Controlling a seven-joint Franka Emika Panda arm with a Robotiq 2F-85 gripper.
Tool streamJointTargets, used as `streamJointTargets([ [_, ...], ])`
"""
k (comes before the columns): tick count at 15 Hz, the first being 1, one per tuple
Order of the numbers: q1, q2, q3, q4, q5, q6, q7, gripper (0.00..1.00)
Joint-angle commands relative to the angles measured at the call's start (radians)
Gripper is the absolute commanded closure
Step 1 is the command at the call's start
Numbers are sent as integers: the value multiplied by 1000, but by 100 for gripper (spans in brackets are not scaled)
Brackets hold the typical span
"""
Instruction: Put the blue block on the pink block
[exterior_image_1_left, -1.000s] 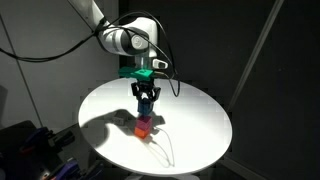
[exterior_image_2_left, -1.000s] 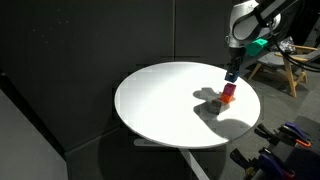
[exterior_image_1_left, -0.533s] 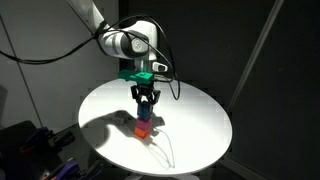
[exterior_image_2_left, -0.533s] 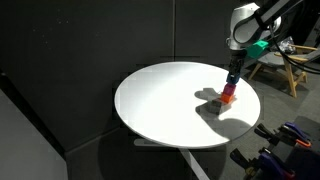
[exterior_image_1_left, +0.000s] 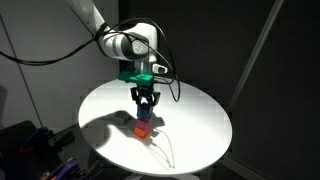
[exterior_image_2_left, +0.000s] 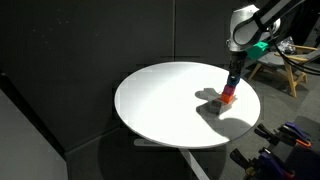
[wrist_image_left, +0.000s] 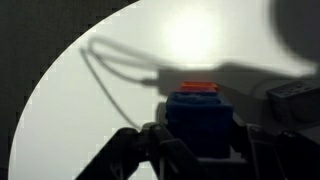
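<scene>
Where the arm descends over the white round tabletop (exterior_image_1_left: 205, 125), the gripper (exterior_image_1_left: 146, 103) points straight down, slightly left of frame centre in an exterior view. In the wrist view the blue block (wrist_image_left: 200, 122) fills the lower centre of the frame. One dark finger (wrist_image_left: 140, 150) lies against its left face and the other against its right face, so the jaws are pinching the blue block. An orange-red block (wrist_image_left: 198, 88) shows as a narrow strip just above the blue block in that frame.

In an exterior view, a small reddish-pink patch directly below the jaws marks the pink block (exterior_image_1_left: 143, 126). At this size its boundary with the neighbouring blocks can be told. Whether the blue block rests fully on it cannot be told.

In an exterior view the gripper (exterior_image_2_left: 231, 84) stands at the right side of the tabletop (exterior_image_2_left: 160, 105), right of frame centre, above an orange-red patch (exterior_image_2_left: 227, 99). A dark shadow lies on the tabletop just left of that patch.
</scene>
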Motion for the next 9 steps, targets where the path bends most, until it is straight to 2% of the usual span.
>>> streamJointTargets([
  [1, -8, 0, -2, 1, -28, 15, -2, 38],
  [2, -8, 1, -2, 1, -29, 13, -3, 19],
  [5, -9, 1, -3, 1, -32, 13, -3, 1],
  [9, -10, -11, 0, 5, -13, -7, -7, 0],
])
